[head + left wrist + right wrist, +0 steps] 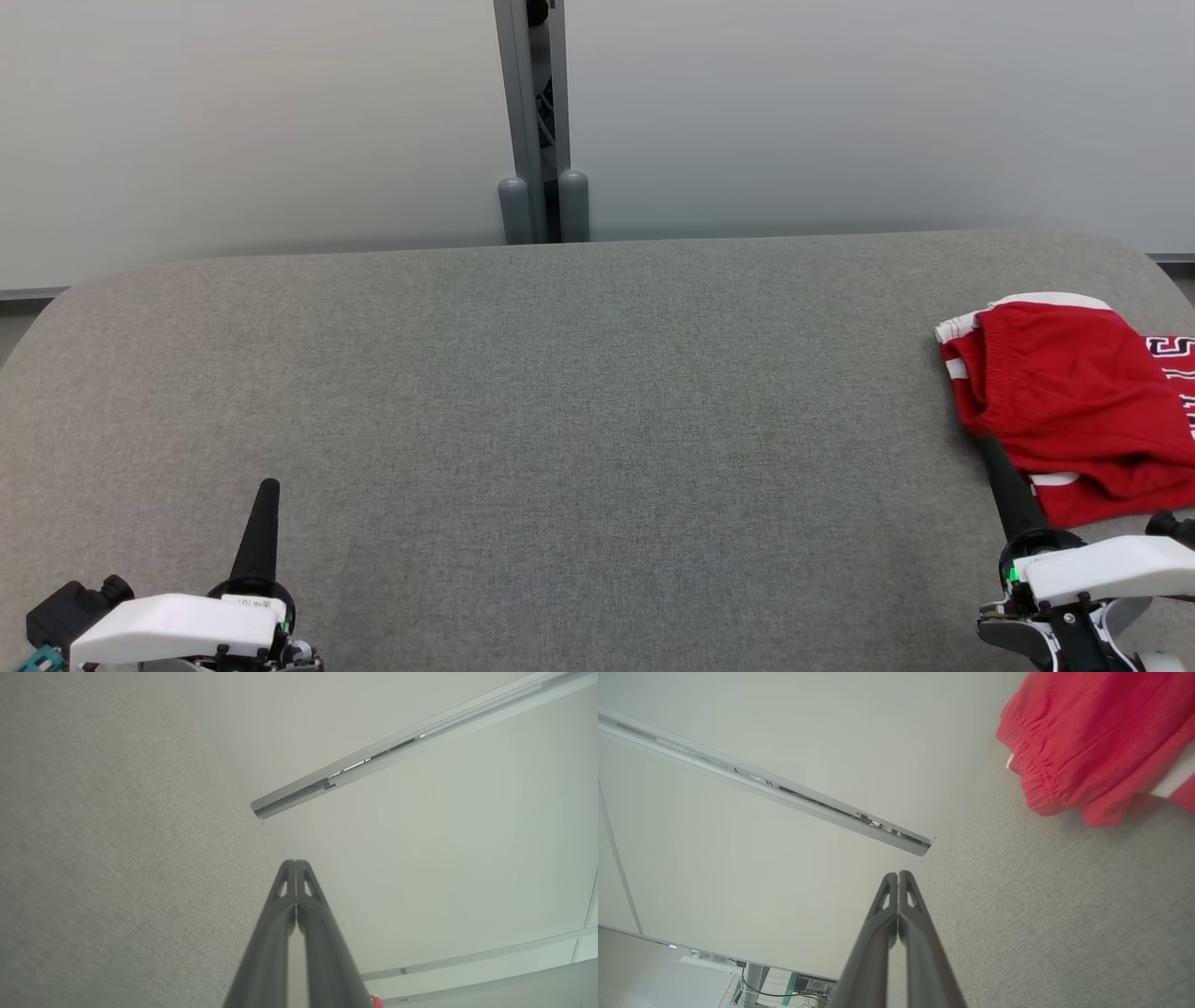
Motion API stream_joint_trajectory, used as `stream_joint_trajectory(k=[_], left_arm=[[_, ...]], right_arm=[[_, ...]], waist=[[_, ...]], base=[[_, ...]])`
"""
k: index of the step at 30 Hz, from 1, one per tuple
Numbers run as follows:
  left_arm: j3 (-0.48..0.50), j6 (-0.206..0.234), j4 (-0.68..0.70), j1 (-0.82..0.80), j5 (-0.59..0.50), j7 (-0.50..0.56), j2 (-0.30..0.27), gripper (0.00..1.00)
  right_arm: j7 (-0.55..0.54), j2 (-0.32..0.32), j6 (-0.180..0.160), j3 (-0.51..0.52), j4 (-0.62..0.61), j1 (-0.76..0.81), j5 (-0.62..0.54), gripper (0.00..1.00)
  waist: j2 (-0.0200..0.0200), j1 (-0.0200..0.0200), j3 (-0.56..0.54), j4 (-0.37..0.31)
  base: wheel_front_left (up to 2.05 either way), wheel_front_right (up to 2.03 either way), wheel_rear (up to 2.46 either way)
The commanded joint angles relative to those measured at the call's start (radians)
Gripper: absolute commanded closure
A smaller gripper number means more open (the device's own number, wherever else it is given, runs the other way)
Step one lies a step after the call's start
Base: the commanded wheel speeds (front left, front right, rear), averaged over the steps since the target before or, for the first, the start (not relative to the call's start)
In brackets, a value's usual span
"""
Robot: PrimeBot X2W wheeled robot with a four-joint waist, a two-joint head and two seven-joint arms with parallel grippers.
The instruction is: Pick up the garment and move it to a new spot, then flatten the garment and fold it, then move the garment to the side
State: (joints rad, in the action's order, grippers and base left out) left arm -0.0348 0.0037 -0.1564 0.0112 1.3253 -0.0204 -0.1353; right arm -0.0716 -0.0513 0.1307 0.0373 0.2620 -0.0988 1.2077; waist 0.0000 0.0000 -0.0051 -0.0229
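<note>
The garment [1074,401] is a red piece of sportswear with white trim and dark lettering, lying folded at the table's right edge. In the right wrist view the garment [1092,737] sits at the upper right, clear of the fingers. My right gripper [988,446] [897,873] is shut with nothing in it, its tip just in front of the garment's near left corner. Far from the cloth, my left gripper [269,485] [295,862] rests shut and empty at the lower left.
A grey fabric-covered table [560,401] with rounded far corners spans the view. Pale wall panels [840,112] rise behind it, split by a grey metal post [534,121]. Bare tabletop stretches between the two grippers.
</note>
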Motion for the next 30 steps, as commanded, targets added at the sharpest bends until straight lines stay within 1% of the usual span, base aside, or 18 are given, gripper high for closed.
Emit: stream_joint_trajectory(k=[1, 30], left_arm=[[0.013, -0.012, 0.002, -0.030, 0.021, 0.005, 0.000, 1.00], [0.086, -0.089, -0.046, -0.083, 0.187, 0.061, 0.046, 1.00]], right_arm=[[-0.007, -0.009, 0.000, 0.008, -0.006, -0.024, 0.026, 1.00], [-0.044, -0.009, 0.000, 0.053, 0.007, -0.037, 0.256, 1.00]], waist=[[0.0000, 0.0000, 0.000, 0.001], [0.0000, 0.0000, 0.005, 0.013]], base=[[0.00, 0.00, 0.00], [0.00, 0.00, 0.00]])
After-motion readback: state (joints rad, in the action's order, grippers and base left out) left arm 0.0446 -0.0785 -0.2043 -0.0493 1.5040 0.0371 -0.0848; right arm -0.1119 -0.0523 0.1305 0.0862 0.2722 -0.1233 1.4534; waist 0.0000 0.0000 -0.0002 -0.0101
